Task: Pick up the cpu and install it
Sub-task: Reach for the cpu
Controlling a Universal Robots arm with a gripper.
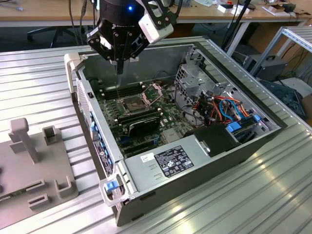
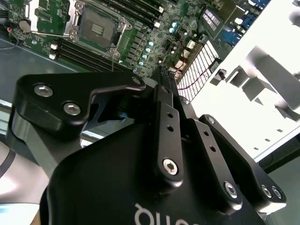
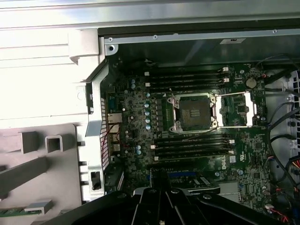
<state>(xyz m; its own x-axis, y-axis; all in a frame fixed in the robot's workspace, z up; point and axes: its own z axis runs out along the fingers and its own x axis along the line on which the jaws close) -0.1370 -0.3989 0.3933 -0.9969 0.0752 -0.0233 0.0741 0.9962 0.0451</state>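
Exterior view: hand (image 1: 118,67) hovers over motherboard (image 1: 167,116), near open socket (image 1: 131,103).

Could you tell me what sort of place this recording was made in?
Probably a robotics lab or workshop: an opened computer case sits on a ribbed aluminium table, a grey fixture block lies beside it, and wooden desks with hanging cables stand behind.

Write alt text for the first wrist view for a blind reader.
Looking down into an open computer case, the socket lies uncovered, contacts bare, its metal frame swung open beside it and memory slots on two sides. The black gripper hangs above the board; a grey fixture sits outside the case.
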